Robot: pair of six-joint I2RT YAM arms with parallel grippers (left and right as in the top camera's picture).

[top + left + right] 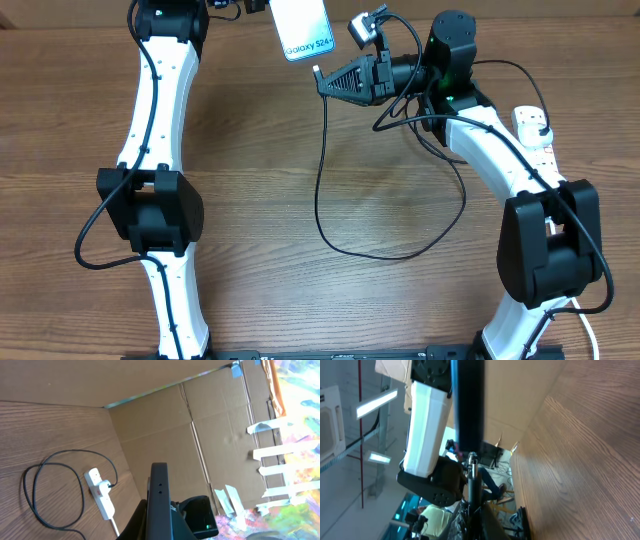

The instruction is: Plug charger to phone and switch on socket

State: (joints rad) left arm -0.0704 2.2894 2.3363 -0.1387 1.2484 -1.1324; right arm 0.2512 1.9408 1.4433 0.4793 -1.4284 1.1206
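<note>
Right gripper (322,78): closed tight on the connector end of the charger (320,190); fingers point at the phone (303,25), tip just below its lower edge; the wrist view puts the connector in line with that edge, contact not discernible.
Left gripper (258,6): closed on the phone at its upper left corner; phone held above the table (260,200), screen lit and facing up.
Charger cable: hangs from below the phone, loops on the table, then runs right of the phone to its white plug.
Socket (533,128): well right of the phone, on the table, partly under the right arm; plug seated in it.
</note>
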